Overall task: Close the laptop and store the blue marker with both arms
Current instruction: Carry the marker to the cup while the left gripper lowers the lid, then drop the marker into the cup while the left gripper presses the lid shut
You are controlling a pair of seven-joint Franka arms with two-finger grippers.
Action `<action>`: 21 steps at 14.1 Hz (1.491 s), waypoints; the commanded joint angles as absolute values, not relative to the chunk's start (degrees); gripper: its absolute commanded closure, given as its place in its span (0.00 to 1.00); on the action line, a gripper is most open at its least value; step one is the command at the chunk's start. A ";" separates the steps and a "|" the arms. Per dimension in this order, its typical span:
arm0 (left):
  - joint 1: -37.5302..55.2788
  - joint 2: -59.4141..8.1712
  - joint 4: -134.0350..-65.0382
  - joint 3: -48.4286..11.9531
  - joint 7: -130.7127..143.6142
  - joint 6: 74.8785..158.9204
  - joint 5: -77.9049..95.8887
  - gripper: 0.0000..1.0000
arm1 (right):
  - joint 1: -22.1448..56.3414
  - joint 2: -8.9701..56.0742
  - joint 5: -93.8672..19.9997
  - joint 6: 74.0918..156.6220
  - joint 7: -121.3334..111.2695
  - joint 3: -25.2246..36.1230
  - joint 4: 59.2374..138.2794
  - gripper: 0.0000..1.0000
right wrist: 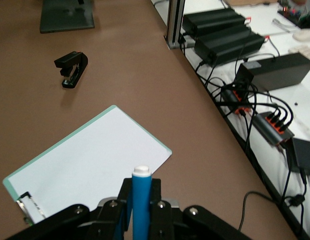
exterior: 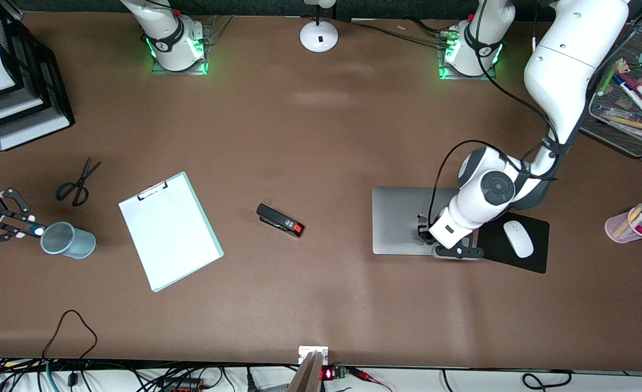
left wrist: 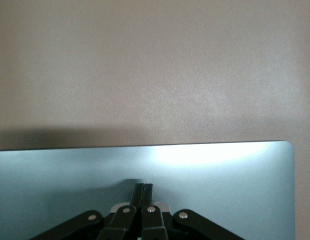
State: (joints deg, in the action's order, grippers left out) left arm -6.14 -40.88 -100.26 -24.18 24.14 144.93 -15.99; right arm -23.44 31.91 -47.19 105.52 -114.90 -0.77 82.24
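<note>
Left hand (exterior: pixel 457 251) presses clenched on the closed laptop (exterior: pixel 402 220). Right hand (exterior: pixel 24 228) grips the blue marker (right wrist: pixel 141 205) over the grey cup (exterior: pixel 68 239).

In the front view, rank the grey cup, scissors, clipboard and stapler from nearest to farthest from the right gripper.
From the right gripper, holding the blue marker:
1. Grey cup, right beside it.
2. Scissors, farther from the camera.
3. Clipboard, toward mid-table.
4. Stapler, near the table's middle.

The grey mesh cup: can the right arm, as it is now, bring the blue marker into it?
Probably yes. The right gripper holds the blue marker beside the grey mesh cup, whose open mouth faces the gripper, and nothing lies between them. The cup seems tipped, so the marker should enter along its tilt.
</note>
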 commanded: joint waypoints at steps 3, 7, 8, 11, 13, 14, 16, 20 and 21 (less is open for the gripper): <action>-5.54 -43.59 -98.61 -23.03 24.52 147.82 -18.45 1.00 | -27.33 40.85 -56.23 101.95 -127.15 -1.76 77.96 1.00; -5.54 -43.77 -98.61 -22.94 24.52 148.18 -18.63 1.00 | -29.61 44.03 -59.33 98.97 -130.34 -1.84 78.05 0.99; -5.54 -43.77 -98.61 -22.94 24.52 148.10 -18.72 1.00 | -30.32 44.47 -59.59 97.92 -130.34 -1.85 78.05 0.98; -5.62 -43.59 -98.79 -23.03 24.43 147.75 -18.72 1.00 | -32.43 46.14 -60.82 95.28 -131.57 -1.85 78.05 0.88; -5.80 -42.37 -98.79 -23.11 24.43 147.05 -18.72 1.00 | -33.22 46.67 -60.91 94.84 -131.40 -1.85 78.05 0.35; -5.97 -41.06 -98.70 -23.29 24.26 144.69 -18.72 1.00 | -33.31 46.67 -60.91 94.75 -131.31 -1.85 78.05 0.00; -5.98 -37.90 -98.61 -23.73 24.17 139.77 -18.72 1.00 | -33.40 46.15 -60.82 94.83 -130.00 -1.85 77.96 0.00; -6.32 -30.17 -98.35 -25.39 23.99 128.44 -18.46 1.00 | -30.78 43.25 -57.41 95.45 -119.57 -1.85 76.65 0.00; -6.76 -28.32 -98.09 -26.97 23.91 124.93 -18.46 1.00 | -29.28 42.20 -55.30 95.71 -114.83 -1.58 75.94 0.00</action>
State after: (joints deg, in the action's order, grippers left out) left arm -6.06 -33.10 -97.34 -24.78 24.05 130.80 -17.07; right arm -31.74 44.79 -58.47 95.81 -122.54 -1.69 77.14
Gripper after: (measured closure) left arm 0.991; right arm 0.004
